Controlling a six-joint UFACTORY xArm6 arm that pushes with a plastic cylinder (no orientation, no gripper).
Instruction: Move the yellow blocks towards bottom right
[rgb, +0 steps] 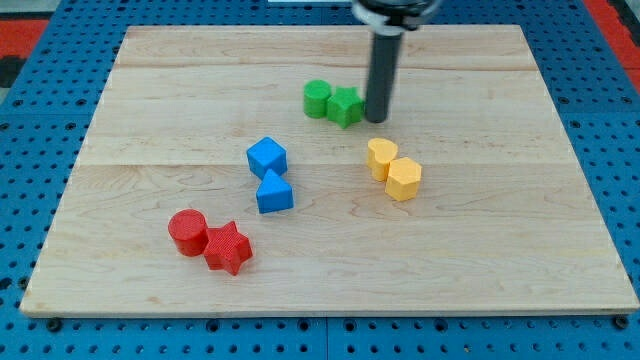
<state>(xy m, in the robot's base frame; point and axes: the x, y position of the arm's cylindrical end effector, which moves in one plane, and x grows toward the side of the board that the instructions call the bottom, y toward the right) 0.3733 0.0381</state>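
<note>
In the camera view, a pale wooden board (330, 270) lies on a blue perforated table (40, 120), and the landmark for everything here is the pair of yellow blocks near the board's middle. The yellow rounded block (381, 157) and the yellow hexagonal block (404, 179) touch each other, the hexagonal one lying toward the view's bottom right of its partner.

My tip (377, 120) stands just above the yellow pair toward the view's top, a little apart from the rounded one. It is a plain rod with no fingers, so it neither spreads nor pinches anything. It sits right beside the green star-like block (346, 106), though contact cannot be judged; the green cylinder (317, 98) touches that block on its left side.

To the view's left of the yellow pair sit the blue cube (267, 157) and, touching it below, the blue wedge-like block (274, 191). Farther toward the bottom left are the red cylinder (187, 231) and the red star (228, 247), touching.

From the yellow pair toward the view's right edge and bottom edge, the board surface holds no blocks; both yellow blocks lie well apart from those edges.
</note>
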